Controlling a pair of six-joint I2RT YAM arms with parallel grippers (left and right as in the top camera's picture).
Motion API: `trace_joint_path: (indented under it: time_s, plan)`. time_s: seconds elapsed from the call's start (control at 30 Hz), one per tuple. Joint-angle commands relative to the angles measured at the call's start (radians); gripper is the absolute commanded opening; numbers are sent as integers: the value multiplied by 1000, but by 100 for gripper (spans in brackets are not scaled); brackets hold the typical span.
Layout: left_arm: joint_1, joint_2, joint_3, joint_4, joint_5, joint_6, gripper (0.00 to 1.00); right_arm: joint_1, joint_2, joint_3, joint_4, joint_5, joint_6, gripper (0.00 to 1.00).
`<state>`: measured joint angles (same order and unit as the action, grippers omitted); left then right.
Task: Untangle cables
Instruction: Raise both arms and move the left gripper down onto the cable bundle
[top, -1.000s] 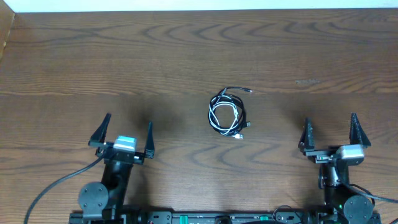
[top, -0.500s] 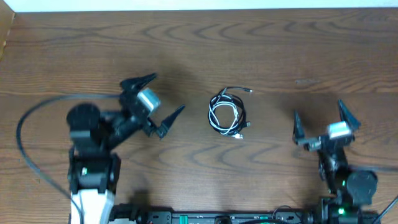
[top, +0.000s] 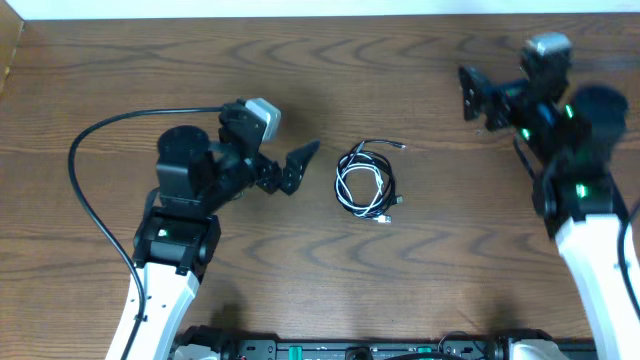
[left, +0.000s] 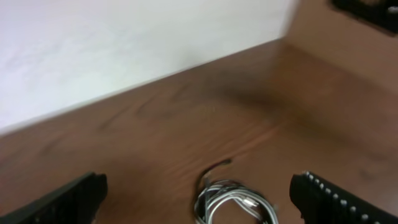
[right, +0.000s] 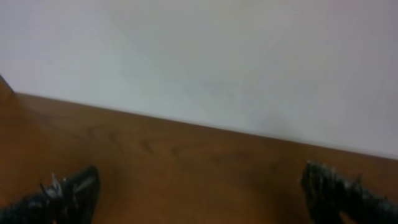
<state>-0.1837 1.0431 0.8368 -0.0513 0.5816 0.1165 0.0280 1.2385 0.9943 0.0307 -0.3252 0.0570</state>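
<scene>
The cables (top: 366, 180) are one small coiled bundle of thin black and white cords with small plug ends, lying on the wooden table (top: 420, 290) at its middle. My left gripper (top: 293, 163) is open and empty just left of the bundle, pointing toward it. In the left wrist view the cables (left: 233, 202) lie between and beyond the open left gripper (left: 199, 183) fingers, untouched. My right gripper (top: 478, 97) is open and empty at the far right back, well away from the bundle. The right wrist view shows the open right gripper (right: 199, 183) over bare table, with no cables.
A white wall (right: 205, 62) runs along the table's far edge. The left arm's thick black cable (top: 85, 190) loops out to the left. The table's left edge has a raised wooden side (top: 12, 50).
Both arms rose from their rest poses at the front edge. The left gripper swung right toward the cables. The right gripper moved to the far right back. The cables have not moved.
</scene>
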Motion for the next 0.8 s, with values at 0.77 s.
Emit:
trace_joint_path:
  time_s: [0.77]
  plan:
    - [-285,251,334,-748,-580,-788,98,442,359,314,-654,381,81,99]
